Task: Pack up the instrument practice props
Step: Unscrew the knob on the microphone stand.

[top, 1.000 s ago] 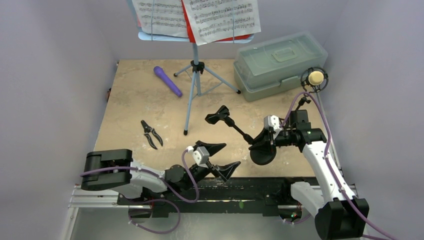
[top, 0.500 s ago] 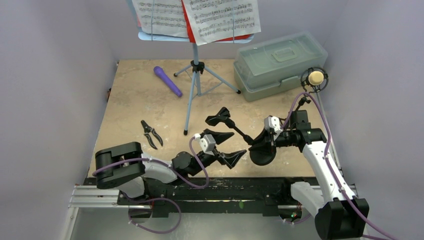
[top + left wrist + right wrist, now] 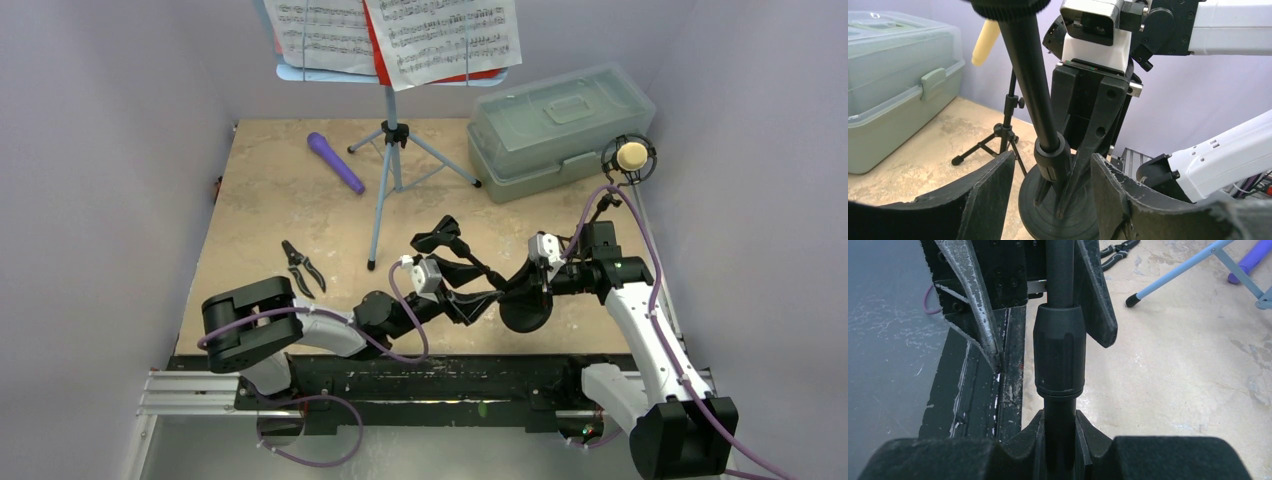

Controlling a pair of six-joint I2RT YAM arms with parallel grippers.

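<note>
Overhead, the rack (image 3: pixel 391 105) is cut off by the top edge, so its pages (image 3: pixel 440 35) show only in part; they carry printed staves, with no words I can read. The box (image 3: pixel 560 120) stands at the far right of the worktop (image 3: pixel 280 215) with its lid down, and its contents cannot be made out through the cloudy walls. The purple mic (image 3: pixel 335 162) lies left of the rack's legs. The tan mic (image 3: pixel 631 156) sits in a ring stand (image 3: pixel 609 163) at the right edge, just beside the box, and pliers (image 3: pixel 302 268) lie nearer on the left. The holder (image 3: pixel 525 308) tilts at the front middle, its stem partly hidden by both arms. The right tool (image 3: pixel 522 283) is clamped on that stem just above the round base, while the left tool (image 3: pixel 478 290) is about half open and closing, one finger on each side of the stem. From the left wrist, its fingers (image 3: pixel 983 195) flank the stem; the holder's top is cropped, and the box's latch is down. From the right wrist, the stem runs gripped between that tool's own fingers (image 3: pixel 1173 460), and the base is out of sight.
</note>
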